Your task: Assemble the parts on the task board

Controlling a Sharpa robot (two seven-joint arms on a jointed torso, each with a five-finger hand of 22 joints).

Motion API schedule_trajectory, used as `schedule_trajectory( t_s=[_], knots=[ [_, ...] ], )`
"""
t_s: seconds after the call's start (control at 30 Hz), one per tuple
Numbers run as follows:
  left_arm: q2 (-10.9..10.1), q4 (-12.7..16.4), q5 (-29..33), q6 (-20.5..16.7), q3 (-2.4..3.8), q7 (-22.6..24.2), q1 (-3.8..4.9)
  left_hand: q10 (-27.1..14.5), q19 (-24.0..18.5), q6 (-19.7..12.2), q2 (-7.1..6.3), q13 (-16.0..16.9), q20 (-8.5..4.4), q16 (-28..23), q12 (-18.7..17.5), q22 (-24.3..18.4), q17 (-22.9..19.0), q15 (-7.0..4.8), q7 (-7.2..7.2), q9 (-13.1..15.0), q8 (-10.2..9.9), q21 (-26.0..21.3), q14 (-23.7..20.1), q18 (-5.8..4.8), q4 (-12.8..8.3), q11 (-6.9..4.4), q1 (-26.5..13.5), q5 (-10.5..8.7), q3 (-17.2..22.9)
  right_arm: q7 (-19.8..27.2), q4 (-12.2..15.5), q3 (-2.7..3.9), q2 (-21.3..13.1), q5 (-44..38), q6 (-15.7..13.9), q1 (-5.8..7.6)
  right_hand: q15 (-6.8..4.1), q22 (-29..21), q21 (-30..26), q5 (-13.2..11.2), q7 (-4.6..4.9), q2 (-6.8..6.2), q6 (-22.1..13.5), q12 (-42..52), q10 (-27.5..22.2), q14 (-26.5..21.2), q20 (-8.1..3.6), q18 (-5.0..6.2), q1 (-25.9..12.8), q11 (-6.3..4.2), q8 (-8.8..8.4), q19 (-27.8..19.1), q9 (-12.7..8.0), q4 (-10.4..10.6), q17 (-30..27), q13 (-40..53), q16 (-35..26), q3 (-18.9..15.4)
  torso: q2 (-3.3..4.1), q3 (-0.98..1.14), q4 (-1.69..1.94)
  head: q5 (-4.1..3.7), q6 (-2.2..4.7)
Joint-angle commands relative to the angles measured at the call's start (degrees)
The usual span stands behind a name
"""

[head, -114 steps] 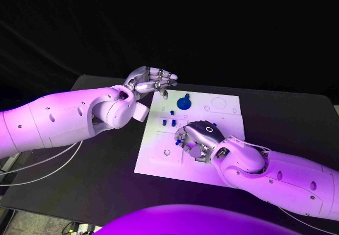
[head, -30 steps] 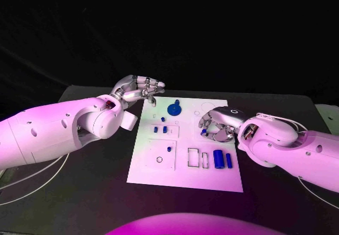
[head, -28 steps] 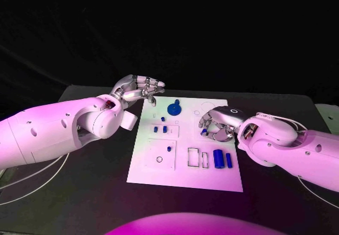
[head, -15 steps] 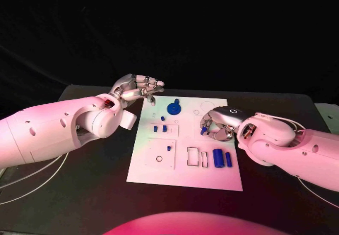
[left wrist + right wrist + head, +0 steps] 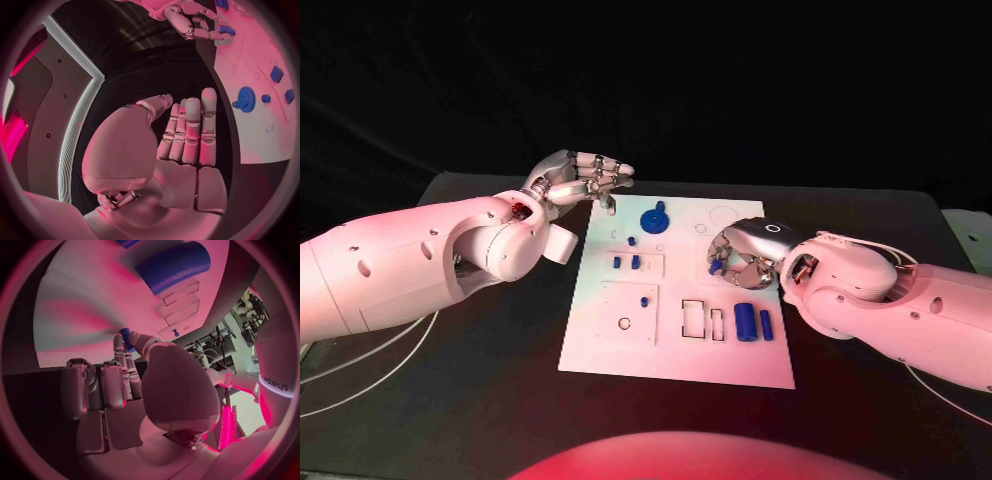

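Your right hand pinches a small blue part between thumb and fingertip over the task board, near three o'clock, presumably to carry it to a slot. Your left hand waits empty at eleven o'clock over the tabletop, fingers curled loosely, clear of the blue gear.

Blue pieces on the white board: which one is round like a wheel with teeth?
The blue gear at the board's far end, near the left hand. It is a toothed disc; the other blue pieces are small pegs, blocks and cylinders.
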Motion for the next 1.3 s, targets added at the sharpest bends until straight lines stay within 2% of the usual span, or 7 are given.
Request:
schedule_trajectory(
  t_s=[0.03, 0.5, 0.7, 0.9, 1.1, 1.2, 1.3],
  knots=[
    [0.0, 0.2, 0.2, 0.8, 0.03, 0.4, 0.05, -0.4, 0.0, -0.3, 0.36, 0.1, 0.2, 0.2, 0.3, -0.1, -0.1, 0.05, 0.06, 0.0, 0.1, -0.4, -0.3, 0.87, 0.2, 0.12, -0.4, -0.05, -0.3, -0.4, 0.2, -0.02, 0.1, -1.1, -0.7, -0.13, -0.55, 10.2, 0.6, -0.1, -0.1, 0.45, 0.8, 0.2, 0.7, 1.9, -0.41, -1.13, 0.4, -0.17, 0.54, 2.4, 0.2, -0.2, -0.1, 0.1, 0.3, 0.5, 0.0, -0.01, 0.02, -0.02, -0.03],
    [0.1, 0.1, 0.2, 0.7, 0.03, 0.4, 0.05, -0.4, 0.0, -0.3, 0.45, 0.1, 0.2, 0.2, 0.3, -0.1, -0.1, 0.05, 0.05, 0.1, 0.1, -0.4, -0.3, 0.87, 0.2, 0.12, -0.4, -0.04, -0.3, -2.1, 2.2, 0.18, -1.4, 2.3, -6.6, -0.25, -1.13, 11.0, 2.3, 0.0, -0.8, 1.0, 2.5, 0.4, 2.2, 2.0, -0.79, -1.47, 0.0, -0.79, 1.79, 3.0, 1.0, -0.2, 0.4, 0.4, 0.6, 0.8, -0.07, -0.02, 0.0, -0.03, 0.06],
    [0.2, 0.0, 0.2, 0.7, 0.03, 0.4, 0.05, -0.4, 0.0, -0.3, 0.48, 0.1, 0.2, 0.2, 0.4, -0.1, -0.1, 0.04, 0.04, 0.1, 0.1, -0.4, -0.3, 0.88, 0.2, 0.11, -0.4, -0.03, -0.3, -2.3, 4.6, 0.68, -3.2, 4.8, -7.6, 0.29, -1.17, 11.0, 2.4, 0.0, -0.85, 1.03, 2.6, 0.3, 2.4, 2.1, -0.85, -1.48, -0.3, -0.8, 1.95, 3.0, 1.2, -0.1, 0.4, 0.4, 0.6, 0.7, -0.09, -0.03, -0.04, -0.07, 0.17],
    [0.4, -0.1, 0.2, 0.7, 0.03, 0.4, 0.05, -0.4, 0.0, -0.3, 0.48, 0.1, 0.2, 0.2, 0.4, -0.1, -0.1, 0.04, 0.04, 0.1, 0.1, -0.4, -0.3, 0.88, 0.2, 0.11, -0.4, -0.03, -0.3, -2.1, 8.8, 1.17, -4.6, 6.9, -9.0, 0.98, -1.18, 11.0, 2.4, -0.1, -0.85, 0.97, 2.6, 0.2, 2.4, 2.1, -0.88, -1.48, -0.5, -0.81, 2.01, 3.0, 1.3, 0.1, 0.4, 0.4, 0.6, 0.6, -0.11, 0.01, -0.08, 0.1, 0.14],
    [0.6, -0.2, 0.3, 0.7, 0.03, 0.4, 0.05, -0.5, 0.0, -0.4, 0.51, 0.1, 0.19, 0.3, 0.4, -0.1, -0.1, 0.03, 0.03, 0.1, 0.1, -0.4, -0.3, 0.88, 0.2, 0.09, -0.3, -0.02, -0.3, -1.9, 10.8, 1.13, -2.4, 5.7, -9.5, 0.97, -1.18, 11.1, 2.5, 0.0, -0.83, 0.91, 2.5, 0.2, 2.4, 2.1, -0.89, -1.52, -0.6, -0.81, 2.01, 3.0, 1.3, 0.1, 0.4, 0.4, 0.6, 0.6, -0.11, 0.05, -0.03, 0.7, 0.15],
    [0.9, -0.4, 0.3, 0.7, 0.03, 0.4, 0.05, -0.5, 0.0, -0.4, 0.51, 0.1, 0.19, 0.3, 0.4, -0.1, -0.1, 0.03, 0.03, 0.1, 0.1, -0.4, -0.3, 0.88, 0.2, 0.09, -0.3, -0.02, -0.3, -1.6, 11.5, 0.87, -0.3, 5.1, -9.8, 0.66, -1.19, 11.1, 2.6, 0.0, -0.83, 0.92, 2.5, 0.2, 2.4, 2.1, -0.9, -1.54, -0.6, -0.82, 2.02, 3.1, 1.3, 0.1, 0.4, 0.4, 0.6, 0.6, -0.11, -0.01, 0.14, 0.87, 0.12],
    [1.1, -0.6, 0.3, 0.7, 0.03, 0.4, 0.05, -0.5, 0.1, -0.4, 0.59, 0.1, 0.19, 0.3, 0.4, -0.1, -0.1, 0.02, 0.02, 0.1, 0.1, -0.4, -0.3, 0.89, 0.2, 0.09, -0.3, -0.01, -0.2, -1.1, 11.6, 0.51, 2.2, 4.5, -10.0, 0.04, -1.21, 11.1, 2.5, 0.1, -0.85, 0.94, 2.5, 0.1, 2.5, 2.1, -0.91, -1.51, -0.6, -0.85, 2.05, 3.0, 1.4, 0.0, 0.4, 0.4, 0.6, 0.7, -0.14, -0.06, 0.14, 1.08, 0.18]
  ],
)
